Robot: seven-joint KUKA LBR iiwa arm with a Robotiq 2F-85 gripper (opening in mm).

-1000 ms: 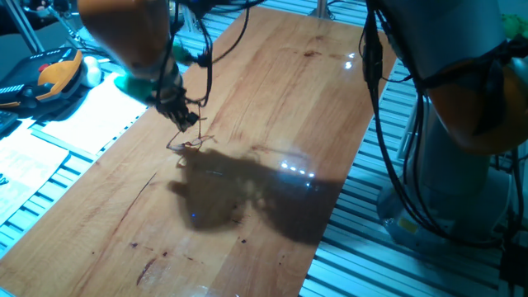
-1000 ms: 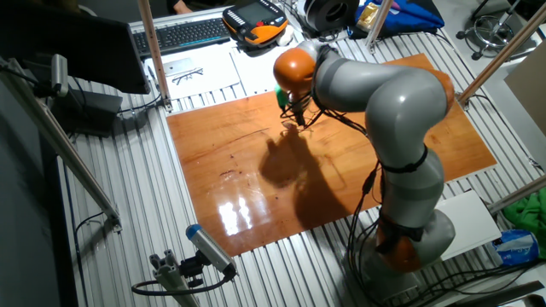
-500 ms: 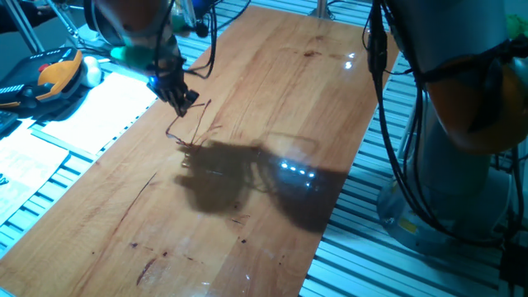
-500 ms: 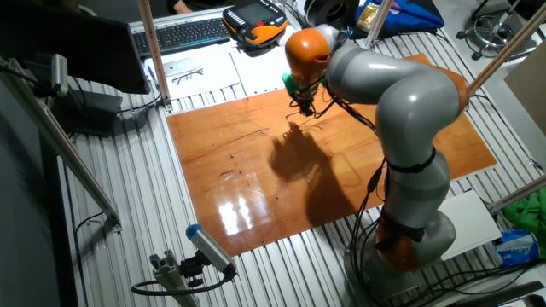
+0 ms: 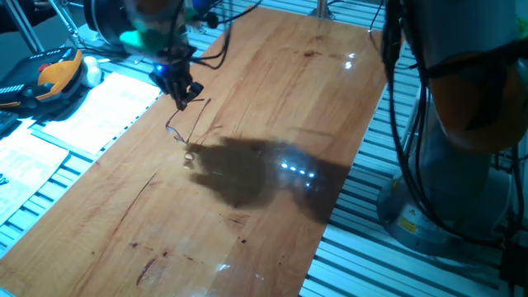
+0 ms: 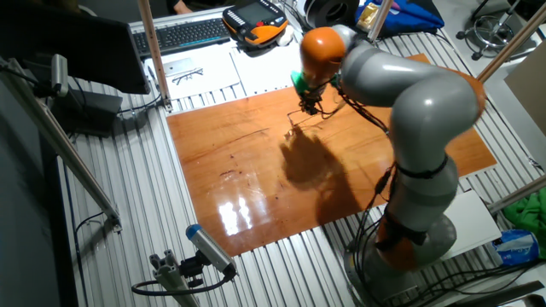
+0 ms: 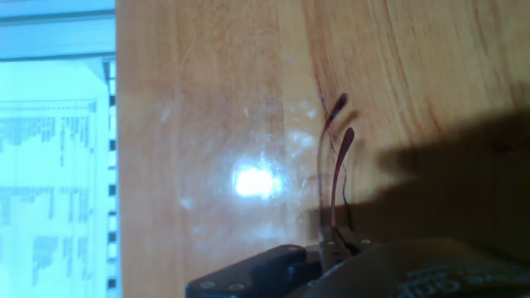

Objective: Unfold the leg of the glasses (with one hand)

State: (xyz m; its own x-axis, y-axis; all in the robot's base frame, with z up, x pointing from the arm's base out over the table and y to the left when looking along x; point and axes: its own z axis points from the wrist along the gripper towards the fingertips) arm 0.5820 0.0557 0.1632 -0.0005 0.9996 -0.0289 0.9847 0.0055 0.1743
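The glasses are a thin reddish-brown wire frame hanging just above the wooden table, near its left edge. My gripper, black with a teal ring and an orange arm, is right above them and shut on one slim leg. In the other fixed view the gripper holds the glasses near the table's far edge. In the hand view the glasses stretch away from the gripper, two slim legs side by side over the wood.
White printed sheets lie left of the table. An orange and black pendant lies beyond them. A keyboard and a sheet with drawn spectacles lie behind the table. The arm's grey base stands at the table's near right.
The gripper has risen and moved toward the table's far end, taking the glasses along by the leg. The arm's shadow on the wood has shifted with it.
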